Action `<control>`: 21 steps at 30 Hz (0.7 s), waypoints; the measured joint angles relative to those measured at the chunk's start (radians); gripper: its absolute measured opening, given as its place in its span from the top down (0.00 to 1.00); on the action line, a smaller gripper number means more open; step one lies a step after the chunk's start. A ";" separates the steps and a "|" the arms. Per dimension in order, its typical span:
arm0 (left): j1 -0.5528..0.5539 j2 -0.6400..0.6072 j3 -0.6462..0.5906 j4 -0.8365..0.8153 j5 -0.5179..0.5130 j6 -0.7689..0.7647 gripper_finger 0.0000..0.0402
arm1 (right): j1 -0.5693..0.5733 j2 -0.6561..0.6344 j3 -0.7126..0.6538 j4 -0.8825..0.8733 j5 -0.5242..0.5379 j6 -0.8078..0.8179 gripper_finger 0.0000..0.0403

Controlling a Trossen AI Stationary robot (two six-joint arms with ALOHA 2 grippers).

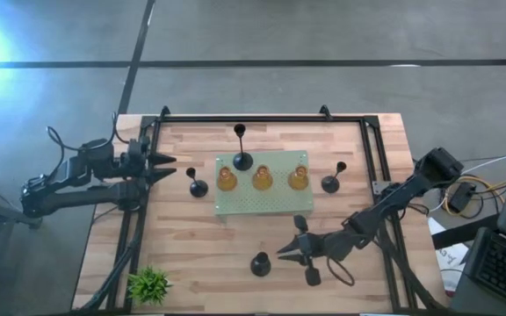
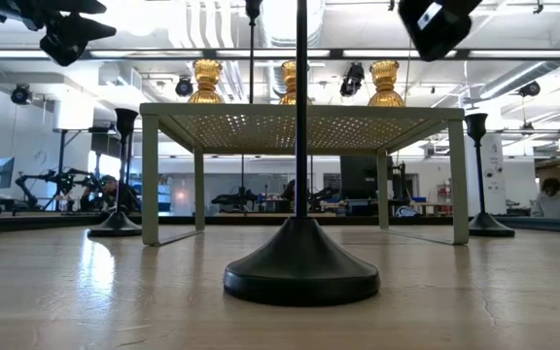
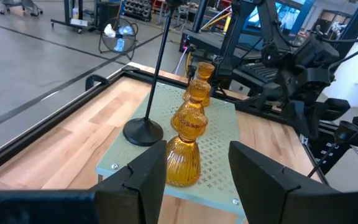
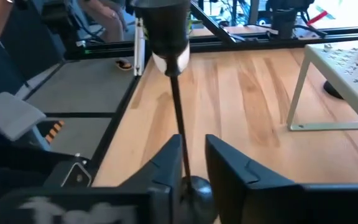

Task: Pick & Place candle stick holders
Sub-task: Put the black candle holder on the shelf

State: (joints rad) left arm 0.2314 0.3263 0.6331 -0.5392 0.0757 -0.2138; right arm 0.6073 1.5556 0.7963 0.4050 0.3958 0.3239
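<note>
The right gripper (image 1: 281,252) reached in low over the near part of the table (image 1: 191,254), and the front black candle stick holder (image 1: 260,263) stood right at its fingertips, on bare wood in front of the pale green perforated board (image 1: 262,204). In the right wrist view the holder's thin stem rose beyond the gap between the two fingers, so the fingers were slightly parted just short of it and not pinching it. The holder stood upright on its round base. The left gripper (image 1: 172,167) hung at the table's left edge, well apart from every holder, its fingers partly open with nothing between them. There were seven holders in all. Three amber holders (image 1: 262,178) stood in a row on top of the board. Four were black: the one at the right gripper, a tall-stemmed one (image 1: 242,161) on the board's far left part, one (image 1: 198,187) on the wood just left of the board, and one (image 1: 329,183) on the wood just right of it. A single small green plant (image 1: 149,283) sat at the near left corner.
</note>
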 joint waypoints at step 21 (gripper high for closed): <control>0.000 0.000 0.000 -0.038 0.001 0.004 0.56 | -0.081 0.162 0.185 -0.006 -0.175 -0.036 0.62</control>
State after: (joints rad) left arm 0.2314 0.3264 0.6334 -0.5768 0.0768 -0.2100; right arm 0.5262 1.7172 0.9808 0.3993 0.2213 0.2882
